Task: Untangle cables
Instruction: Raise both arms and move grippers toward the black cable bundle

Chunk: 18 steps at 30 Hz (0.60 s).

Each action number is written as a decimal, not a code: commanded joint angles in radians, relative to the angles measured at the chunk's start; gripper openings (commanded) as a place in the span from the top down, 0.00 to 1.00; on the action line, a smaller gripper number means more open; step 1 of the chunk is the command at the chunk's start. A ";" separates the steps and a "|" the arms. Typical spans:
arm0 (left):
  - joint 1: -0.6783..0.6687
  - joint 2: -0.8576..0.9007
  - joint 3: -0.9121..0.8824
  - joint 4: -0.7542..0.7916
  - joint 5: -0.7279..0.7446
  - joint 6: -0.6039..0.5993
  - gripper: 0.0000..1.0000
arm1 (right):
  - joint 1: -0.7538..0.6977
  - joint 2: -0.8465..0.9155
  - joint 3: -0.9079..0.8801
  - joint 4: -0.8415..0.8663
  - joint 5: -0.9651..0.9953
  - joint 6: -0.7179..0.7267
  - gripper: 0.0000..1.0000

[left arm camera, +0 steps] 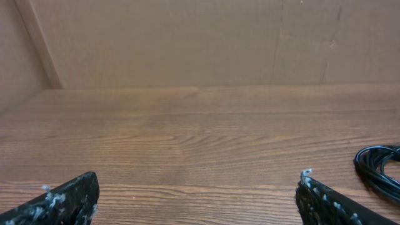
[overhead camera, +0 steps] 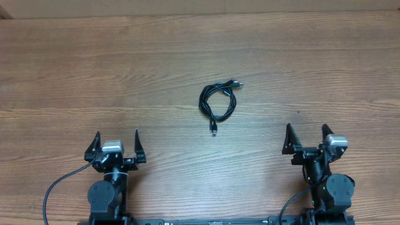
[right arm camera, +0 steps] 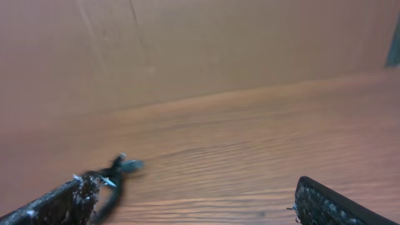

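Thin black coiled cables (overhead camera: 218,101) on wood-grain table (overhead camera: 94,75)

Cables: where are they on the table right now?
Overhead view: the cables lie coiled in one bundle near the middle of the table, ahead of and between the left gripper and right gripper, touching neither.
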 commanded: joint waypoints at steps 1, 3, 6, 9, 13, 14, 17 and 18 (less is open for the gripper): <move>-0.006 -0.011 -0.006 0.002 0.030 0.000 0.00 | -0.006 0.014 -0.012 0.011 -0.076 0.291 0.00; -0.006 -0.011 -0.005 -0.004 0.082 -0.069 0.00 | -0.006 0.027 -0.012 0.016 -0.091 0.390 0.00; -0.006 -0.010 -0.005 0.000 0.154 -0.145 0.00 | -0.006 0.030 -0.012 0.020 -0.127 0.429 0.00; -0.006 -0.010 0.007 0.018 0.278 -0.096 0.00 | -0.006 0.030 -0.005 0.040 -0.265 0.320 0.00; -0.007 0.017 0.103 -0.031 0.307 -0.153 0.00 | -0.006 0.056 0.081 -0.068 -0.294 0.212 0.00; -0.007 0.038 0.136 -0.036 0.319 -0.154 0.00 | -0.006 0.071 0.108 -0.089 -0.284 0.196 0.00; -0.007 0.129 0.242 -0.047 0.327 -0.159 0.01 | -0.006 0.147 0.207 -0.111 -0.259 0.189 0.00; -0.007 0.178 0.292 -0.064 0.329 -0.159 0.00 | -0.006 0.183 0.243 -0.111 -0.259 0.189 0.01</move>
